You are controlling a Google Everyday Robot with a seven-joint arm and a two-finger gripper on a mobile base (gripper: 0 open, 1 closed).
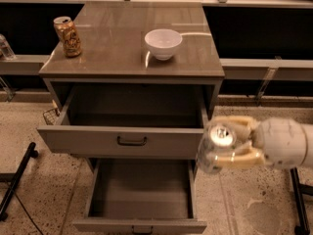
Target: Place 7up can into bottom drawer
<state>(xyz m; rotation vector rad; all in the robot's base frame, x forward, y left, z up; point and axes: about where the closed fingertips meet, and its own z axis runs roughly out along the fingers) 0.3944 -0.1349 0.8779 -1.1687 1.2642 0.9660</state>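
You've got a brown-gold patterned can (67, 35) upright at the left of the glossy cabinet top (117, 53), with a round white bowl (163, 43) mid-top. Below them two flat grey drawers stand open: the upper drawer (88, 142), with a dark bar handle, and the plain bottom drawer (142, 195). At right, the gripper (221, 142) has its cream fingers (239, 156) clamped on the 7up can (214, 153). The can is tilted, silver top towards you, in the air by the upper drawer's right front corner.

The hand (224, 142) clamps the tilted 7up can (213, 153), silver top towards the camera, below the desk's (117, 43) front right corner, beside the open upper drawer (142, 192). White bowl (163, 43) mid-desk, brown-gold can (67, 36) by the left edge.
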